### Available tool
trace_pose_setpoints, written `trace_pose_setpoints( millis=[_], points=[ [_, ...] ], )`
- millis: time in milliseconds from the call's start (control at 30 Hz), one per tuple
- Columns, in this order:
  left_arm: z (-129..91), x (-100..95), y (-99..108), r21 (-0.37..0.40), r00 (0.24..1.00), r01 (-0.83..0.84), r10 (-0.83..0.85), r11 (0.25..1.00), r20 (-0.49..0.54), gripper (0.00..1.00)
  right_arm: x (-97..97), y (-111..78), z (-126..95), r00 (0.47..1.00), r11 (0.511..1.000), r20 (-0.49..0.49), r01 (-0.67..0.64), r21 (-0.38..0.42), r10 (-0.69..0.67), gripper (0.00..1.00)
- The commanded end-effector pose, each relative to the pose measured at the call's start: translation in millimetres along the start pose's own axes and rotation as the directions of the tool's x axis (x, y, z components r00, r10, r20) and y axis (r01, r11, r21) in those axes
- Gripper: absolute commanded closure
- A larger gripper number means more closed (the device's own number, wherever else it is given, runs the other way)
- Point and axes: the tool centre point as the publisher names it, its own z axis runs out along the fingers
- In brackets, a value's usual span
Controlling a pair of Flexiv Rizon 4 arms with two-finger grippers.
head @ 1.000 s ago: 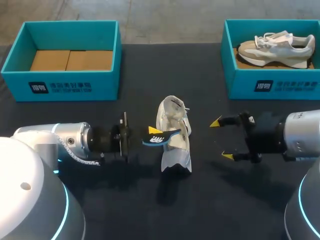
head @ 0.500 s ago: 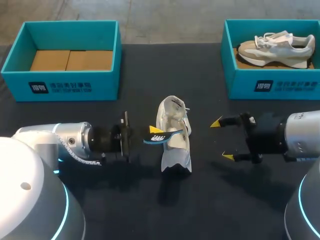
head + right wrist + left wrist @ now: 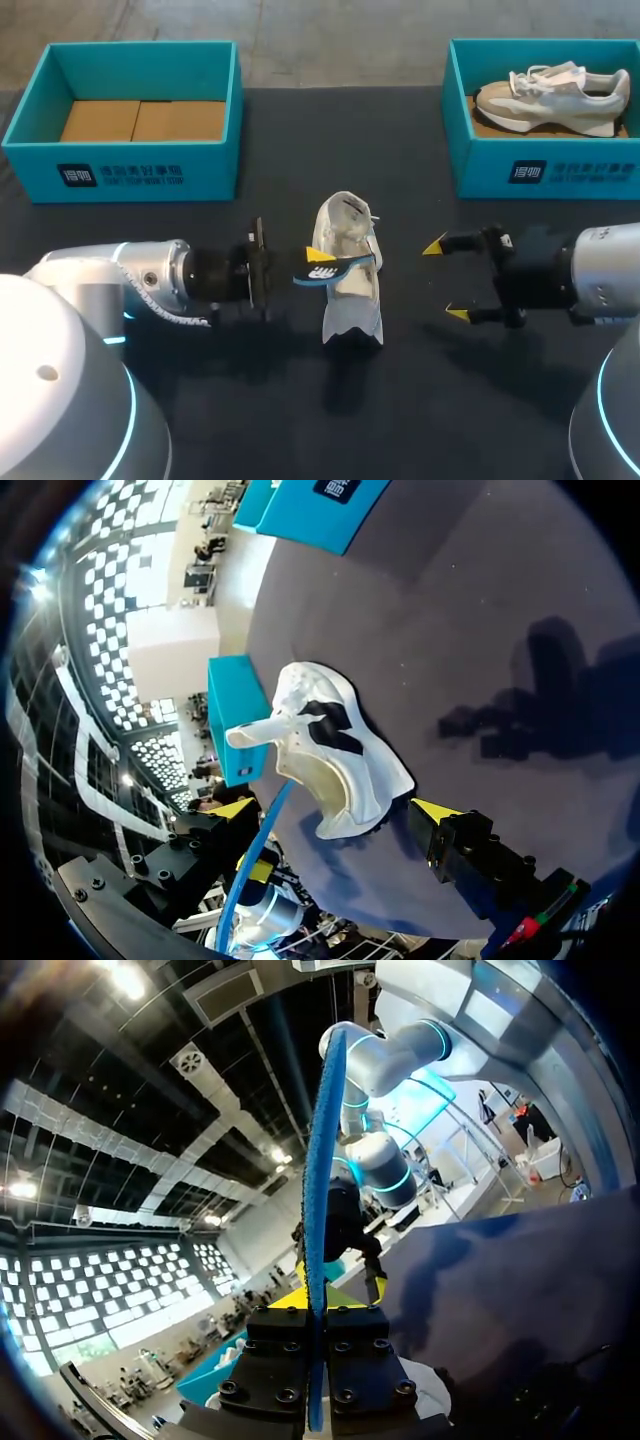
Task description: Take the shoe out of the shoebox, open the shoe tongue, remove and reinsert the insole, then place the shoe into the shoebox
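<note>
A white shoe (image 3: 350,285) lies on the black table's middle, its opening facing up. My left gripper (image 3: 312,262) is at the shoe's left side, shut on a blue insole (image 3: 338,268) whose far end reaches over the shoe's opening. In the left wrist view the insole (image 3: 322,1190) runs edge-on between the fingers of the left gripper (image 3: 318,1302). My right gripper (image 3: 443,280) hangs open to the right of the shoe, apart from it. Its wrist view shows the shoe (image 3: 335,745) ahead of the open right gripper (image 3: 335,812), with the insole (image 3: 252,865) beyond.
An empty teal shoebox (image 3: 125,165) stands at the back left. A second teal shoebox (image 3: 540,170) at the back right holds another shoe (image 3: 555,95). Bare black table lies in front of the shoe.
My left arm has moved a little to the right, carrying the insole further over the shoe's opening. The right arm and the shoe have stayed put.
</note>
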Motion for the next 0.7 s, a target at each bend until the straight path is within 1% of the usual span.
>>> trace_pose_setpoints(
  millis=[33,267,533,700],
  points=[
    [12.0,-1.9,5.6,0.016,1.000,0.000,0.000,1.000,-0.007,1.00,-1.1,0.0,-3.1,1.000,1.000,-0.002,0.000,0.001,0.000,0.00],
    [18.1,-2.2,5.8,0.019,1.000,-0.001,0.002,1.000,-0.025,1.00,-4.0,4.5,-6.9,1.000,1.000,-0.006,-0.009,-0.005,0.009,0.00],
    [18.3,2.8,8.2,0.009,0.999,0.013,-0.013,1.000,-0.031,1.00,-6.6,5.4,-6.4,1.000,1.000,-0.004,-0.014,-0.002,0.014,0.00],
    [15.8,6.7,13.8,-0.012,0.999,0.010,-0.011,1.000,-0.049,1.00,-8.0,5.7,-3.8,1.000,1.000,-0.001,-0.016,0.004,0.016,0.00]
  ],
)
